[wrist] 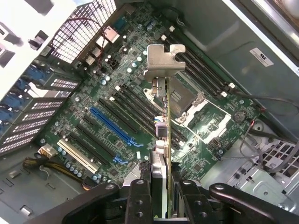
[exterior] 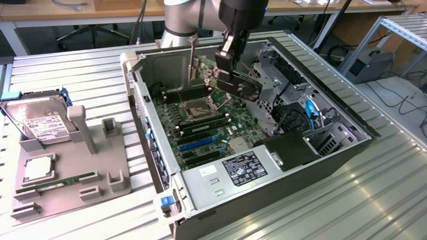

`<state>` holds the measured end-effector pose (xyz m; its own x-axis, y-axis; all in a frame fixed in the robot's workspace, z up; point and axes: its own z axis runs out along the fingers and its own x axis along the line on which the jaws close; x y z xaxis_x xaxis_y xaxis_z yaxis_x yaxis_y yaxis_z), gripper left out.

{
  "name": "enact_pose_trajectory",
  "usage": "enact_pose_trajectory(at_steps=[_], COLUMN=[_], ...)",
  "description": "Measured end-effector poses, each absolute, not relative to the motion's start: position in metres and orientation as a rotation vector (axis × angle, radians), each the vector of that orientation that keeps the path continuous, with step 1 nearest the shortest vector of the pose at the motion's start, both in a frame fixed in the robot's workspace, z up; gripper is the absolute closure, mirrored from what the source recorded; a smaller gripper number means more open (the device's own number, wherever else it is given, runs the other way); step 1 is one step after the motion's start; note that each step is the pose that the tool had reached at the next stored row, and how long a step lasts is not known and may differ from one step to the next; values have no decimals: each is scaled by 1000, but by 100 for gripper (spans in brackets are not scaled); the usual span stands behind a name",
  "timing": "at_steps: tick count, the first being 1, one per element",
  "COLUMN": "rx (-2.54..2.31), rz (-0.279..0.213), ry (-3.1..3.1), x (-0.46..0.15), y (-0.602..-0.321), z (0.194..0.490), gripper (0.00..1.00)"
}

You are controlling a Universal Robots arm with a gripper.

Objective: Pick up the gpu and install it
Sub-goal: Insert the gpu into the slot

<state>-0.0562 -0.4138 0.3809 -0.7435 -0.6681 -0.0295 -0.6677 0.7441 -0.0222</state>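
gpu (wrist: 161, 158) in end effector (wrist: 163, 196), label (exterior: 244, 168) unreadable

The two dark fingers (wrist: 139, 201) pinch the gpu (wrist: 163, 154) between them. The card is held edge-on and reaches away from the fingers to its silver bracket (wrist: 163, 58) at the far end. Beyond the fingers, behind the card, lies the green motherboard (wrist: 88, 98), with a blue slot (wrist: 113, 127) to one side of the card and the CPU socket (wrist: 187, 95) to the other.
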Motion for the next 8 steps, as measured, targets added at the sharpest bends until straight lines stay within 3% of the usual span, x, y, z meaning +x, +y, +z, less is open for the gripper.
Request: enact_pose_trajectory(at_steps=[8], rx=[-1243], rz=[-13], ry=[2846], x=[-56], y=[-414], z=[381], gripper=[73])
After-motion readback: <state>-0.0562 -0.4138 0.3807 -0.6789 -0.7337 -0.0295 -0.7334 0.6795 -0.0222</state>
